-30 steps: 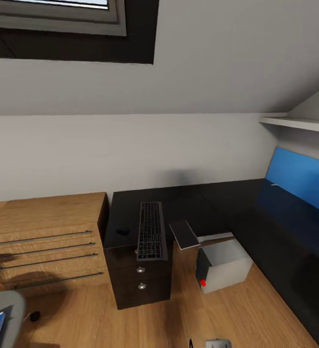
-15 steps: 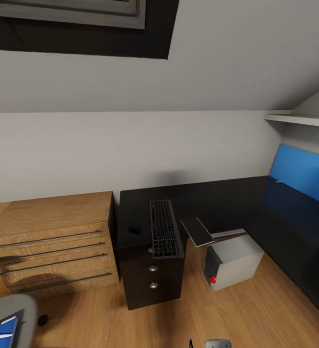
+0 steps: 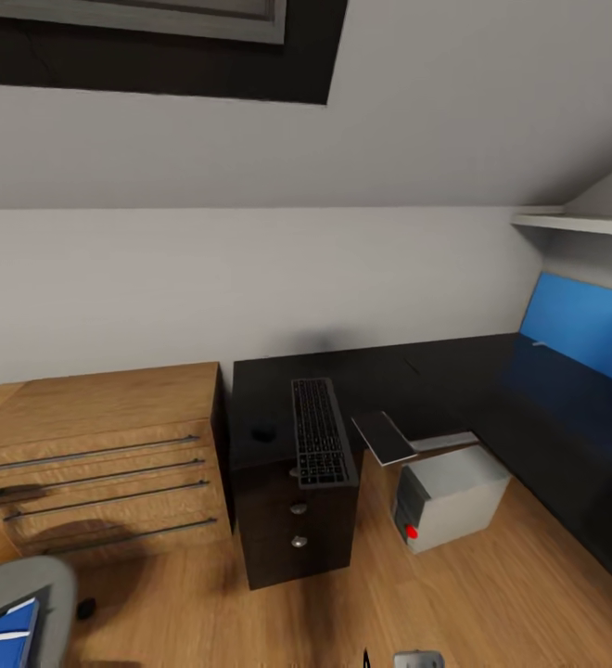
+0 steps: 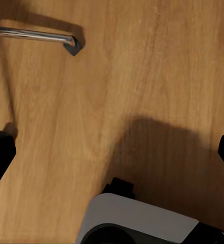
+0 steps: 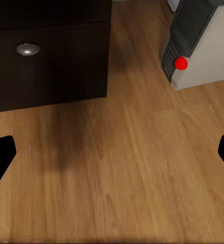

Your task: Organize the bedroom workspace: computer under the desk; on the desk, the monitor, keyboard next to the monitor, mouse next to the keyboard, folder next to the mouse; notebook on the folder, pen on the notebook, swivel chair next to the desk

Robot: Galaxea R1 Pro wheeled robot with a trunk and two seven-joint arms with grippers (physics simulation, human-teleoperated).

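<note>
Keyboard [image 3: 323, 432] lies on the dark drawer unit [image 3: 292, 482] at our twelve o'clock, long axis running away from us, mouse [image 3: 263, 433] just at its nine o'clock. Both claws hang over the floor [image 5: 122, 173], released and holding nothing; our right sits nearer the drawer unit.

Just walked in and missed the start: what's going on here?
Nothing is being handled right now; the robot faces a corner of an attic room. The keyboard and mouse lie on the black desk, the keyboard overhanging its front edge above the drawer pedestal. The computer stands on the floor, its back under the desk edge. The blue folder sits on the swivel chair. Both wrist views look down on wood floor.
</note>
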